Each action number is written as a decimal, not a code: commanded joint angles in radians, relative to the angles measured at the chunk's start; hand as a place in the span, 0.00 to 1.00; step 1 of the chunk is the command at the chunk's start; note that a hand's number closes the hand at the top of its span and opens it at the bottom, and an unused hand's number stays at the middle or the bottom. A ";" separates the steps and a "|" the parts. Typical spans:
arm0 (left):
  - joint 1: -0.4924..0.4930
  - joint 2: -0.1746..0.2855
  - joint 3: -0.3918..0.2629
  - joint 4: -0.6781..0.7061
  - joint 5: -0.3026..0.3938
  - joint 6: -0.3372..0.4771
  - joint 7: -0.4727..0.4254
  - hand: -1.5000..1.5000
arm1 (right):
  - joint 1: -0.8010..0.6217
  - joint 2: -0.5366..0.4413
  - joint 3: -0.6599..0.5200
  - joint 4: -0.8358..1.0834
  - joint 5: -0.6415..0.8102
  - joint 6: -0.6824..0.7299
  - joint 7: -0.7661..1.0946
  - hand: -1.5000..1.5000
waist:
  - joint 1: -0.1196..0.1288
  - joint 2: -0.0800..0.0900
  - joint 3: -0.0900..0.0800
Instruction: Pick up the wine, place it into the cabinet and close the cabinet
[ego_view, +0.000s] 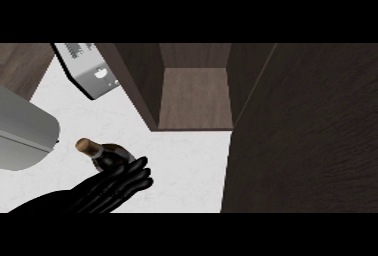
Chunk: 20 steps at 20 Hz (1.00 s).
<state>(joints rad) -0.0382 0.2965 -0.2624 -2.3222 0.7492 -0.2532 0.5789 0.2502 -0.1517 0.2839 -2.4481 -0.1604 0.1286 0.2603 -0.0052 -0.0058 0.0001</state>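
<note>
Near the counter's (184, 165) front left edge, my left hand (107, 190) has its fingers (136, 171) stretched out straight beside the wine (109, 154), which tilts with its top toward the back left. I cannot tell whether it is off the counter yet. I judge the step to be the reach to grasp the wine, before the carry to the open cabinet (196, 100) at the counter's back. I should then lift clear, keep the bottle off the cabinet's left wall, and set it deep enough for the door (310, 140) to shut.
</note>
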 joint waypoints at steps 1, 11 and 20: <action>0.006 -0.009 -0.034 -0.190 0.031 0.095 0.081 0.00 | 0.013 -0.029 -0.029 -0.193 -0.042 -0.025 0.122 0.00 | 0.005 0.000 0.000; -0.035 0.026 0.073 -0.223 0.100 0.170 0.159 0.00 | 0.026 -0.009 0.020 -0.213 0.006 -0.061 0.136 0.00 | 0.008 -0.002 0.000; -0.064 0.072 0.217 -0.218 0.163 0.163 0.176 0.00 | 0.042 -0.031 0.035 -0.282 0.017 -0.084 0.173 0.00 | 0.012 -0.007 -0.001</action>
<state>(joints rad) -0.1158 0.3390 -0.1114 -2.3414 0.8020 -0.1145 0.7114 0.2630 -0.1659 0.3305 -2.5092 -0.1106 0.0716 0.3304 0.0029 -0.0118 -0.0008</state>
